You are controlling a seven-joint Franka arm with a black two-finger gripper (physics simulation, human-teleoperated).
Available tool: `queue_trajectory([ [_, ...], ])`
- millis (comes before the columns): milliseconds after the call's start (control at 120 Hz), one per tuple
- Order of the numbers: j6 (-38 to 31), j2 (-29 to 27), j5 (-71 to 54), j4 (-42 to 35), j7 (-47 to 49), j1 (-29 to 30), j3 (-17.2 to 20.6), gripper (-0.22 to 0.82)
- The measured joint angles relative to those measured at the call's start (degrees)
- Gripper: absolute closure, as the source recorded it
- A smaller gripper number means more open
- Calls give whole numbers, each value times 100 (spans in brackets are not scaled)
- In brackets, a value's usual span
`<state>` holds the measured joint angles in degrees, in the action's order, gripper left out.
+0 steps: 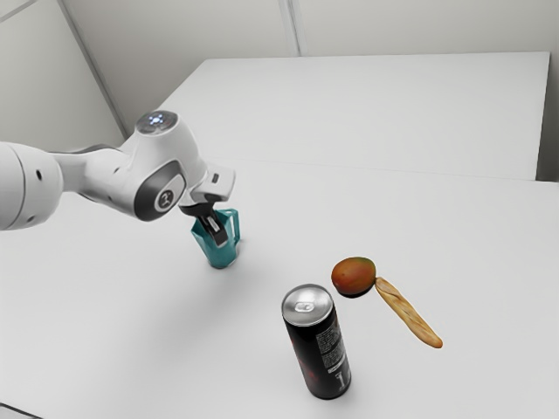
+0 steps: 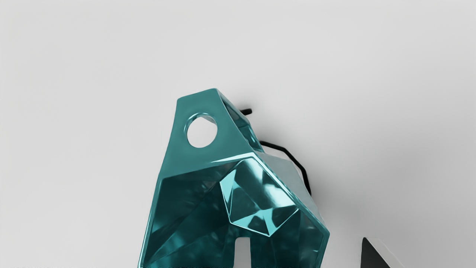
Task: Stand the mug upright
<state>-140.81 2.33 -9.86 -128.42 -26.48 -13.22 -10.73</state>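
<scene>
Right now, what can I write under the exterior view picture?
Gripper reaching into a teal mug, with can, fruit and bread nearby.

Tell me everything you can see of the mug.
The mug is teal and glossy, like glazed ceramic or metal, with angular facets inside and out. Its handle has a round hole through its broad face. It looks roughly upright, mouth up, toward the exterior view's left from the can; whether its base sits flat, I can't tell. The pincer is open, one finger inside the mouth, the other outside; contact is unclear.
</scene>
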Motion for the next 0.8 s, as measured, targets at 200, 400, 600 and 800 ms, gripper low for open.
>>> queue_trajectory([
  [200,49,-216,1,76,16,29,38,29],
  [400,468,-270,26,982,16,108,134,21],
  [600,1758,75,382,2546,32,4,14,9],
  [800,3337,694,983,3911,246,207,-134,3],
])
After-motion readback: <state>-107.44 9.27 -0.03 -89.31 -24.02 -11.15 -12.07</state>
